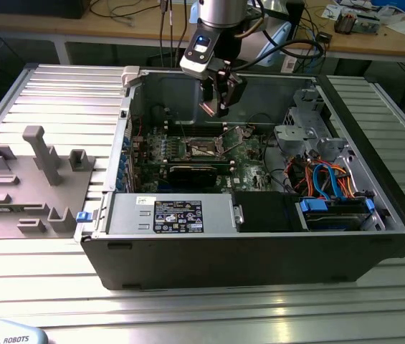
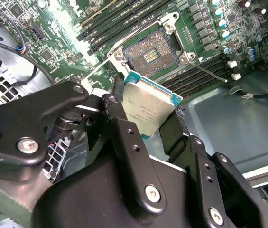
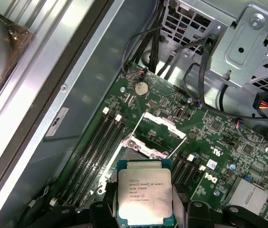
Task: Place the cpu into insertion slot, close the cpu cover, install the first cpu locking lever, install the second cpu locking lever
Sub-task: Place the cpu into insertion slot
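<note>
A ribbed aluminium worktop (image 1: 188, 315) carried an open computer case (image 1: 259, 247), with a grey parts fixture (image 1: 30, 186) on the exterior view's left. Above the case's open interior, the hand (image 1: 217, 107) gripped the cpu (image 3: 144, 195) by its edges between both fingers. Below it on the motherboard (image 3: 219, 137), the insertion slot (image 2: 150, 54) lay bare, its cpu cover (image 3: 166, 123) swung open.

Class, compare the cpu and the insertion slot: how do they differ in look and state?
The cpu has a silvery-grey top; the insertion slot shows a dark pin field inside a metal rim. The cpu is clamped in the gripper above the motherboard; the insertion slot sits on it, empty and uncovered. Both are square.
</note>
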Available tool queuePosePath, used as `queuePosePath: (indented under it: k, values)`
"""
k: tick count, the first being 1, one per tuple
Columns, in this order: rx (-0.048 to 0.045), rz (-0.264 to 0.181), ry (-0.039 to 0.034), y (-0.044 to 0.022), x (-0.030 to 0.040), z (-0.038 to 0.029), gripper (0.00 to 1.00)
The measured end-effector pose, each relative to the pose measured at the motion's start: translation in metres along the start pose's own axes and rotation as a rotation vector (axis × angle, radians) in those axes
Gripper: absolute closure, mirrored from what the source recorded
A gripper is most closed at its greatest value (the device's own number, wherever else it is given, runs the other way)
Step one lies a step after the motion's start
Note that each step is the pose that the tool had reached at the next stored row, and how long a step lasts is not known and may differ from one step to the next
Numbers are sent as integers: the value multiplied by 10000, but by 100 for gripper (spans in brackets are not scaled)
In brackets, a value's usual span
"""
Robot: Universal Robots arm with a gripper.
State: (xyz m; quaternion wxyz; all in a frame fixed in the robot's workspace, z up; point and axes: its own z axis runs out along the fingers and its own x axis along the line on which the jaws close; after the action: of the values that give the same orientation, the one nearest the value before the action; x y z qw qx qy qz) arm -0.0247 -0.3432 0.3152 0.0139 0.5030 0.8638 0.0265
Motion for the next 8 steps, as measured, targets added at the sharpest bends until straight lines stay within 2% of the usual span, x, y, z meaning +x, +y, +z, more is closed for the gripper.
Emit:
queuePosePath:
  k: [8]
  values:
    - [0,57,-3,0,0,4,46]
